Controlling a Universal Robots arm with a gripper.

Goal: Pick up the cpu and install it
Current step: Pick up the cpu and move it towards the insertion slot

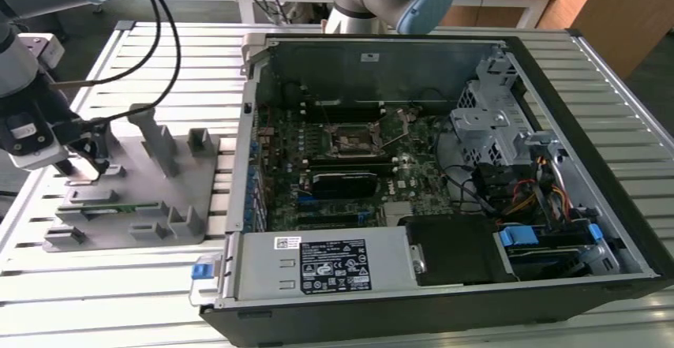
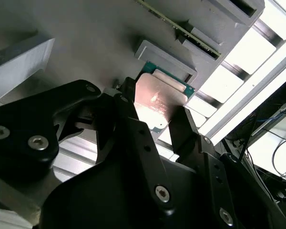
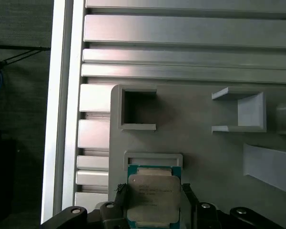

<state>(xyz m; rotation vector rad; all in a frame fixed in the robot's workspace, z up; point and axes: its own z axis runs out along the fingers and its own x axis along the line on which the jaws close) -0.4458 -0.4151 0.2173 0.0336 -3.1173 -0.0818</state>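
**Item: cpu** [image 3: 152,198]. Small flat square chip with a dull silver metal lid on a thin green board. It is at a shallow grey holder pocket [image 3: 153,159] near one edge of the fixture tray [image 1: 158,206], outside the computer case [image 1: 632,206]. The gripper [image 1: 84,165] has it between the black jaws, which are clamped against two opposite edges of the chip.

**Container 1: fixture tray.** Matt grey plastic slab with moulded upright blocks and square recesses. In the first wrist view a square recess [image 3: 115,109] beside the chip's pocket shows only its own grey floor. In the second wrist view a thin green-edged board [image 2: 181,28] stands on edge in a slot.

**Container 2: computer case.** Black shell, lid off, lying on its side. It holds a green motherboard [image 1: 411,170] with a metal-framed socket [image 1: 353,137], a grey power supply [image 1: 321,261] and a perforated steel drive cage [image 1: 490,115].

**Support: counter** [image 1: 137,301]. Ribbed aluminium slats, carrying tray and case side by side, with the tray on the exterior view's left.

**Views.** The exterior view gives the case interior and the arm. Both wrist views give the chip, its lid's sheen and the bolted jaw links.
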